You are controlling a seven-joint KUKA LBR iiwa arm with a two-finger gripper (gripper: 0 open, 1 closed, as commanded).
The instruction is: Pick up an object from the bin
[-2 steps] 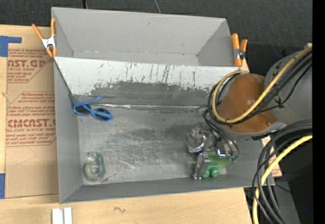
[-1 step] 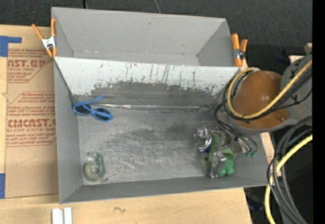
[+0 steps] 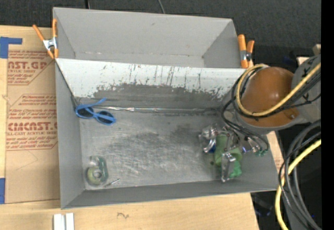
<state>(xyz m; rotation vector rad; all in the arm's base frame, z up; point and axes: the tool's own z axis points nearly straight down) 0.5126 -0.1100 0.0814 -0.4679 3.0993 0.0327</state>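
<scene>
Scratched grey metal bin (image 3: 151,143), pincer (image 3: 222,160) low at its right; its grip cannot be told.
Blue plastic sunglasses (image 3: 94,113) and a clear tape roll (image 3: 96,170) lie well apart, far left.

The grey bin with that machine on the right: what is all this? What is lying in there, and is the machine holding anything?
One camera looks down into a grey metal bin from above and a little to one side. The machine is a robot arm reaching in from the right. The orange cover and the cables are part of it. At its end is a gripper, a two-finger claw for picking things up, which hangs low at the right end of the bin.

Two loose things lie on the bin floor, both far from the gripper: blue sunglasses at the back left and a small round roll in the front left corner.

Something green sits at the gripper. I cannot tell whether it belongs to the machine or is a thing from the bin, so I cannot say that anything is held.
</scene>
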